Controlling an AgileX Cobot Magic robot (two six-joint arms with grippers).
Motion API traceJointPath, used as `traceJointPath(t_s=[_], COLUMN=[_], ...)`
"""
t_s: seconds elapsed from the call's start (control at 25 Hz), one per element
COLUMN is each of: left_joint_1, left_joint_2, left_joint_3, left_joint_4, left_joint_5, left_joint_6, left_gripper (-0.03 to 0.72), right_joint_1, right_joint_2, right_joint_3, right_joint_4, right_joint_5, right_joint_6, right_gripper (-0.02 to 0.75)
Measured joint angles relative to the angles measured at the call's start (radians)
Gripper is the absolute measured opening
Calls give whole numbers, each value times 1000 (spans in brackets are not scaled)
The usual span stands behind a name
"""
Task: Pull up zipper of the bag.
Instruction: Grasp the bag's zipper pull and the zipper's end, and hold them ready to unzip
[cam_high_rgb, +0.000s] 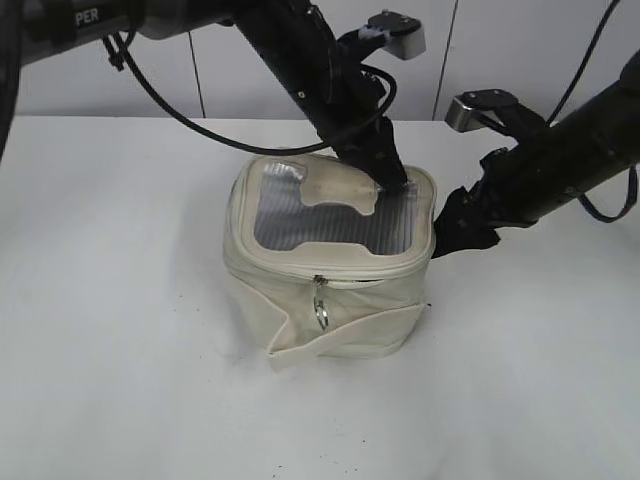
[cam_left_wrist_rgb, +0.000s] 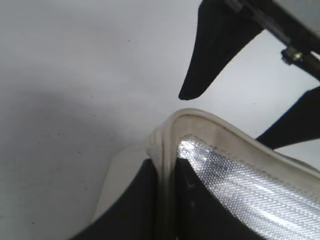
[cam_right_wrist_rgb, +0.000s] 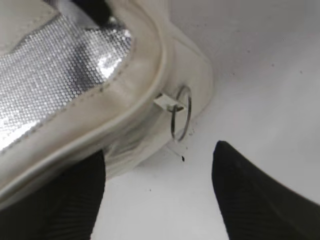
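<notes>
slanted front view, wrist close-ups share bag (cam_high_rgb: 330, 262)

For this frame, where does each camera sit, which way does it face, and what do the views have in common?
Exterior: in front, slanting down at the bag; both arms show.
Left wrist: on the left arm, looking down at the bag's rim, pinched by the left gripper.
Right wrist: on the right arm, looking down at a ring pull beyond the open right gripper.
Shared: the bag's grey top.

Black arms, black looping cables, grey wrist camera blocks (cam_high_rgb: 398, 33), white "PER" lettering (cam_high_rgb: 87, 16).
</notes>
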Motion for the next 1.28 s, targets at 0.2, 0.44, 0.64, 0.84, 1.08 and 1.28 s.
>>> traceJointPath(t_s=[0.2,0.44,0.64,0.84,1.08,1.28], left_joint_1=[0,0,0,0,0,0], left_joint_2=[-1,-1,-1,-2,-2,-2], left_joint_3=[0,0,0,0,0,0], left_joint_4=[4,4,9,11,12,14], left_joint_5=[0,-1,-1,-1,-1,-1], left_joint_6=[0,0,0,-6,-17,-40], left_gripper=[65,64,63,63,63,59], right_joint_1=[-1,-1,-1,-1,0,0], right_joint_2=[29,32,0,-74,-90,-90], right_joint_3=[0,1,1,1,1,1], right_joint_4=[84,136,2,-71,-94,-135], right_joint_5=[-57,-78,-68,-31,105,183], right_joint_6=[-109,-108,116,231,263,280], right_gripper=[335,5,5,5,5,5])
